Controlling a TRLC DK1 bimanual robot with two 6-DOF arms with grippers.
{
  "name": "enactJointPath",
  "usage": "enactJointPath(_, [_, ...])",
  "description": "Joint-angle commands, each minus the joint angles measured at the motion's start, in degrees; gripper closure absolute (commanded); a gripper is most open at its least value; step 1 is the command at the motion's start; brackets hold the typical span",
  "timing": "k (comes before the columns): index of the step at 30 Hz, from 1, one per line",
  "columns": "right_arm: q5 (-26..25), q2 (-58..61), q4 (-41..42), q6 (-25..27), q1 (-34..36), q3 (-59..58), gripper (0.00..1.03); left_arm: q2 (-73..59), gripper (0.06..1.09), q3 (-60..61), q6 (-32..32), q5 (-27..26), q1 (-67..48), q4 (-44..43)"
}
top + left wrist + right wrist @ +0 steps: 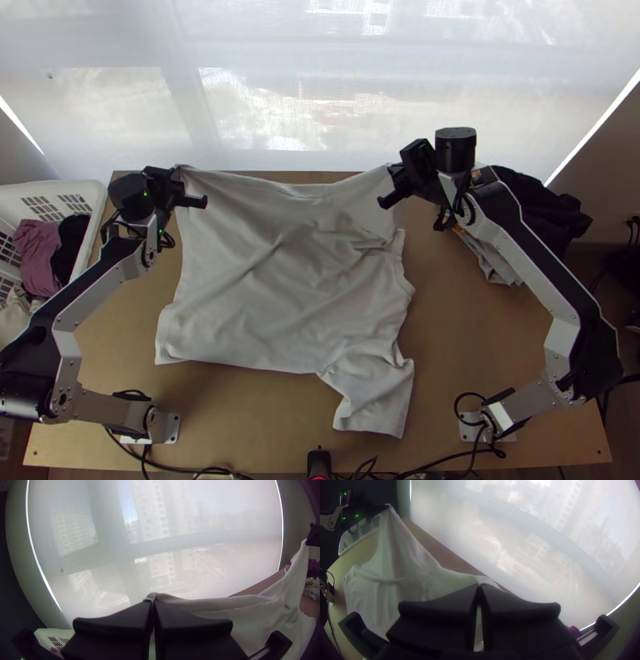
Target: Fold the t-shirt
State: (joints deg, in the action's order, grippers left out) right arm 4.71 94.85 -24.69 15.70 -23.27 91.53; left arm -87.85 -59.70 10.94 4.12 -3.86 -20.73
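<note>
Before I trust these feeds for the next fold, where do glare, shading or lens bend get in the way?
Top view: window bright behind the far edge, t-shirt folds softly shaded. Left wrist view: window washed out, its frame bowed, gripper dark. Right wrist view: window edge curved, corners dark.

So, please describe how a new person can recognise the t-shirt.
Start with the light wooden table. Across its middle, the t-shirt is the large white cloth, far edge stretched between left pincer and right pincer. Unlike the dark clothing at far right, it is pale and spread.
</note>
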Motion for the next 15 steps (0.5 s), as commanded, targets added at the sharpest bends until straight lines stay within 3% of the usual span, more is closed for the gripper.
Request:
enactJointPath(1, [-0.1, -3.4, 0.2, 0.1, -2.2, -5.0, 1.0, 5.2, 1.05, 6.0, 0.2, -0.1, -1.2, 0.3])
enactJointPath(15, [0.0, -12.8, 0.2, -0.5, -2.7, -15.8, 1.0, 12.4, 1.05, 14.5, 0.2, -0.1, -1.7, 1.2])
